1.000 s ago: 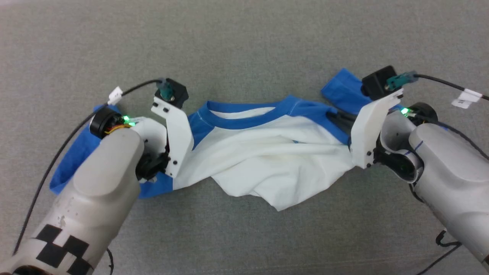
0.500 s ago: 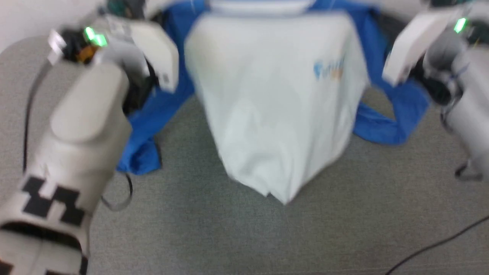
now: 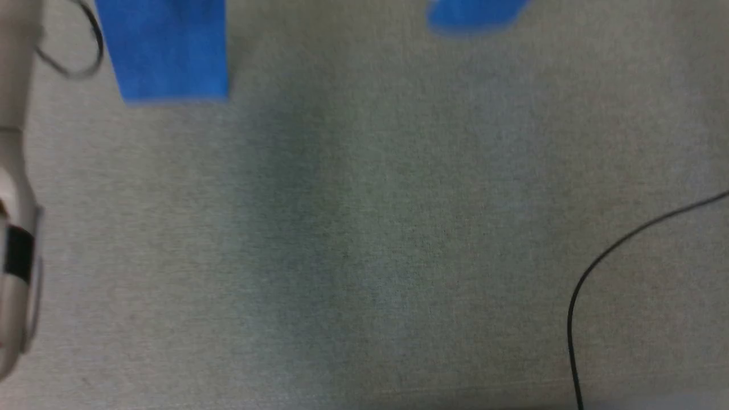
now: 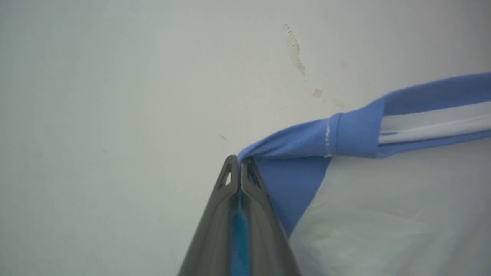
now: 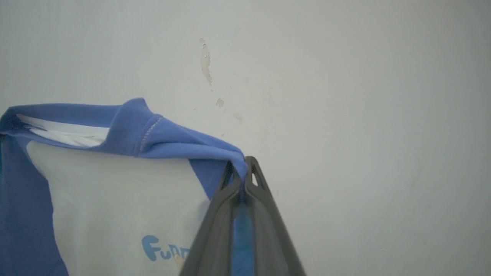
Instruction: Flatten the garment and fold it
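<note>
The garment (image 4: 383, 214), white with blue shoulders and a blue neckband (image 4: 356, 134), hangs in the air in front of a pale wall. My left gripper (image 4: 239, 163) is shut on the blue fabric at one shoulder. My right gripper (image 5: 244, 165) is shut on the other shoulder, and the white body (image 5: 115, 199) with its blue chest mark (image 5: 161, 249) hangs to the left of it. In the blurred head view, two blue sleeve ends (image 3: 165, 51) (image 3: 472, 14) dangle at the top edge above the grey surface (image 3: 364, 228).
A pale forearm (image 3: 14, 171) runs along the head view's left edge, with a thin cable loop (image 3: 74, 62) beside it. A black cable (image 3: 603, 256) curves over the grey surface at the lower right. The wall has a chipped paint mark (image 4: 295, 50).
Both grippers have lifted the garment off the grey surface, where it lay crumpled a second ago. It now hangs stretched between them, and the head view has shifted.
</note>
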Tool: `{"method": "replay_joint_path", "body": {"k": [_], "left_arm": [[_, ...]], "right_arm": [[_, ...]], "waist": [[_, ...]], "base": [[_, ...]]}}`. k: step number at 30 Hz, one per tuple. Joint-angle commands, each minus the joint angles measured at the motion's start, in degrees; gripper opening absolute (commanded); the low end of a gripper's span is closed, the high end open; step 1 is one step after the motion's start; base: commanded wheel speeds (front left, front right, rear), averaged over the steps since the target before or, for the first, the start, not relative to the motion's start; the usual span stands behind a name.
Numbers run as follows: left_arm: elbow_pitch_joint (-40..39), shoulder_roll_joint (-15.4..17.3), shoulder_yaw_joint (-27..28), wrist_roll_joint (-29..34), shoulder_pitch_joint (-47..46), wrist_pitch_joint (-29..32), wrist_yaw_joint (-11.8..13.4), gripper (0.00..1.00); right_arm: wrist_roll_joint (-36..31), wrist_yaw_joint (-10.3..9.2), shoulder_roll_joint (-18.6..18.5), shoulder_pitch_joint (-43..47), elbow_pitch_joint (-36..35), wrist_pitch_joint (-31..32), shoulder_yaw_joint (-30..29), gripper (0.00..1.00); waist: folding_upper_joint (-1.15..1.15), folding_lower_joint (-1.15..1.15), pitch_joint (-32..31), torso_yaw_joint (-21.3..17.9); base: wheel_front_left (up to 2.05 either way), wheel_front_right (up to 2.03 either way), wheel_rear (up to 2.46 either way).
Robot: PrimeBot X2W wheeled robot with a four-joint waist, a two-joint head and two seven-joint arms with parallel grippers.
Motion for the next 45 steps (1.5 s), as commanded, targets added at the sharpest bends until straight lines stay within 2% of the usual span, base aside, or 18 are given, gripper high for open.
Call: {"method": "replay_joint_path", "body": {"k": [1,4,8,14,19,23,27,28,30,31,37,43,45], "left_arm": [[1.6,2.3,1.3,0.4,-1.8,-0.9,1.9,0.0],[3.2,1.5,1.0,1.0,-6.5,-3.2,1.9,0.0],[5.1,0.0,0.8,0.8,-7.0,-4.2,2.3,0.0],[7.5,-1.8,1.5,-1.1,-2.6,-6.2,2.6,0.0],[8.0,-3.1,3.3,-3.8,4.7,-7.9,2.1,0.0],[6.5,-3.8,5.7,-6.4,14.3,-8.6,1.4,0.0],[-0.8,-4.1,8.4,-6.1,27.4,-8.6,2.1,0.0],[-0.8,-4.1,8.4,-6.1,27.4,-8.6,2.1,0.0],[-5.2,-3.7,9.7,-5.1,34.9,-8.7,2.5,0.0],[-9.1,-3.3,10.6,-4.1,42.3,-8.7,2.5,0.0],[-19.5,-2.7,11.8,-2.0,63.2,-8.7,3.6,0.0],[-28.1,-0.6,11.2,-1.7,78.8,-7.5,6.1,0.0],[-29.8,-0.2,11.2,-1.8,81.4,-6.9,6.9,0.0]], "right_arm": [[-0.7,-0.9,-2.1,-1.8,1.6,-1.2,-1.8,0.0],[-2.8,-0.9,-1.5,-5.4,1.3,-2.3,-3.0,0.0],[-4.0,-0.9,-0.4,-5.9,0.9,-2.6,-3.2,0.0],[-4.4,-0.9,1.6,-1.6,0.5,-2.6,-2.1,0.0],[-3.2,-0.9,2.5,5.7,-0.3,-2.7,0.4,0.0],[-1.9,-0.9,2.4,14.5,-2.8,-2.7,3.0,0.0],[-0.3,-0.9,1.3,24.6,-6.9,-2.7,4.1,0.0],[-0.3,-0.9,1.3,24.6,-6.9,-2.7,4.1,0.0],[-0.2,-0.9,0.8,29.7,-9.4,-2.7,4.4,0.0],[-0.2,-0.9,0.5,35.1,-11.8,-2.7,4.5,0.0],[-0.3,-0.9,-0.1,50.8,-16.5,-2.7,5.9,0.0],[-0.7,-0.9,-1.1,64.2,-20.1,-2.6,4.1,0.0],[-1.0,-0.9,-1.1,66.2,-20.9,-2.5,3.5,0.0]], "waist": [[0.0,-0.02,7.7,-3.5],[0.0,-0.02,11.1,-3.4],[0.0,-0.02,13.9,-3.2],[0.0,-0.02,15.7,-2.8],[0.0,-0.02,13.6,-2.0],[0.0,-0.02,9.5,-0.9],[0.0,-0.02,4.3,0.0],[0.0,-0.02,4.3,0.0],[0.0,-0.02,1.4,0.0],[0.0,-0.02,-1.7,0.1],[0.0,-0.02,-11.1,0.1],[0.0,-0.02,-17.0,0.1],[0.0,-0.02,-17.6,-0.1]], "base": [[0.0,0.0,0.0],[0.0,0.0,0.0],[0.0,0.0,0.0],[0.0,0.0,0.0],[0.0,0.0,0.0],[0.0,0.0,0.0],[0.0,0.0,0.0],[0.0,0.0,0.0],[0.0,0.0,0.0],[0.0,0.0,0.0],[0.0,0.0,0.0],[0.0,0.0,0.0],[0.0,0.0,0.0]]}}
